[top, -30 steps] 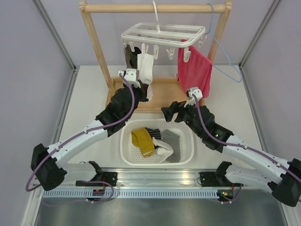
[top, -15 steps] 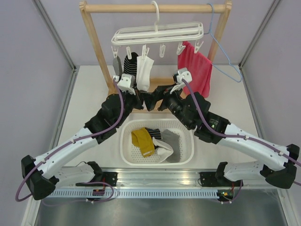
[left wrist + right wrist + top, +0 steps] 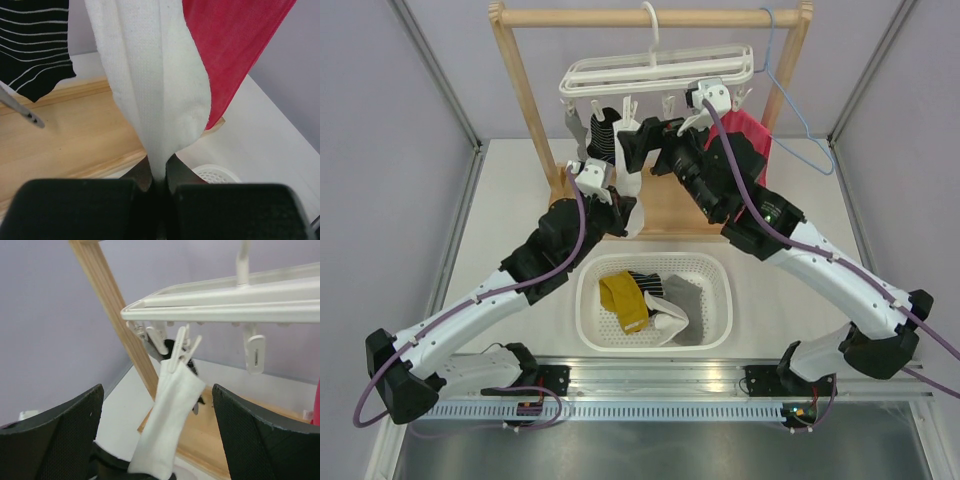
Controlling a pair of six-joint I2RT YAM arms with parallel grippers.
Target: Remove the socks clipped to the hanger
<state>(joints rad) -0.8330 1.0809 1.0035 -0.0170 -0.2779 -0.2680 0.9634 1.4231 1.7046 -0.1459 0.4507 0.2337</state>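
white sock [image 3: 160,75]: cream, ribbed knit, hanging straight from 1 clip [image 3: 181,347] of the hanger [image 3: 655,72] | left claw [image 3: 159,172]: clamped on its lower tip | right claw [image 3: 157,390]: spread wide, fingers either side of that clip, gripping nothing | 1 black white-striped sock [image 3: 35,45]: clipped left of left claw | basket [image 3: 720,290], bench, below both claws: 4 socks [image 3: 620,298]

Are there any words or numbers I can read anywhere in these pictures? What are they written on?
None: no words, numbers, brand names or signs can be read in any view.
The hanger, white sock, striped sock, red towel and basket all look plain.
If the arms carry small labels, they are too small to read.
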